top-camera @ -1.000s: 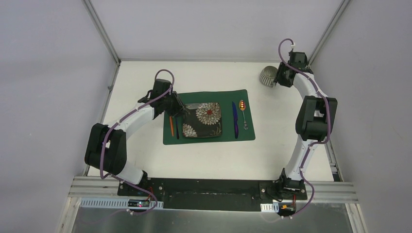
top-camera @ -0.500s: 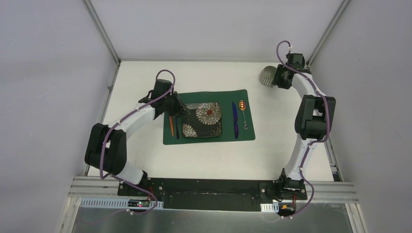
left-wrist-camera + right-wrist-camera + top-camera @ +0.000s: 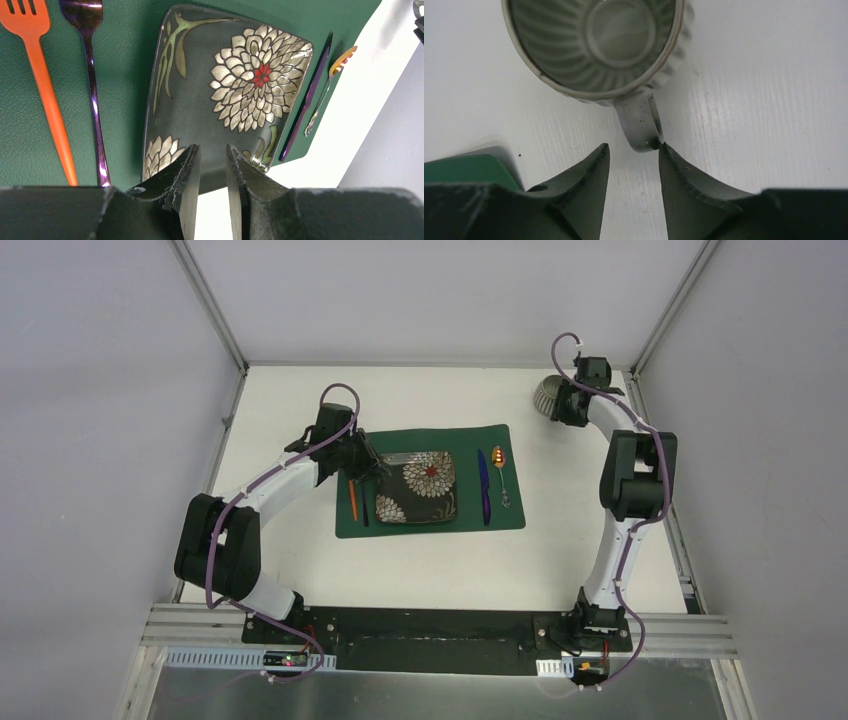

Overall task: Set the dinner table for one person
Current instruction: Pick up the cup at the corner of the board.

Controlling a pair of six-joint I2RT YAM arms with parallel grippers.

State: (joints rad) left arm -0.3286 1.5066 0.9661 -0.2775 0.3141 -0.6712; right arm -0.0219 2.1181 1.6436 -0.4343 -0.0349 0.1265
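1. Worktop [image 3: 420,565]: white, flat, alu posts at the edges. It carries all items below. Ref. landmark: placemat.
2. Placemat [image 3: 465,438]: dark green, approx. ctr of worktop.
3. Left end effector [image 3: 211,148]: over placemat's left half, at the plate edge. Fingers stand a narrow gap apart, w/ nothing between them.
4. Right end effector [image 3: 633,145]: off the placemat, beyond its far-right corner. Fingers apart, one each side of the handle [image 3: 641,125] tip, not clamped on it.
5. Plate [image 3: 420,488]: dark, flower pattern, at placemat ctr.
6. Cup [image 3: 619,40]: grey, ribbed, on the worktop beyond placemat's far-right corner. Its inside faces the wrist cam.
7. Knife [image 3: 484,485]: purple, on placemat's right part.
8. Orange fork [image 3: 47,90] and purple fork [image 3: 92,85]: side by side on placemat's left part, orange nearer the placemat edge.
9. Spoon [image 3: 501,472]: on placemat's right part, nearer the edge than the knife.
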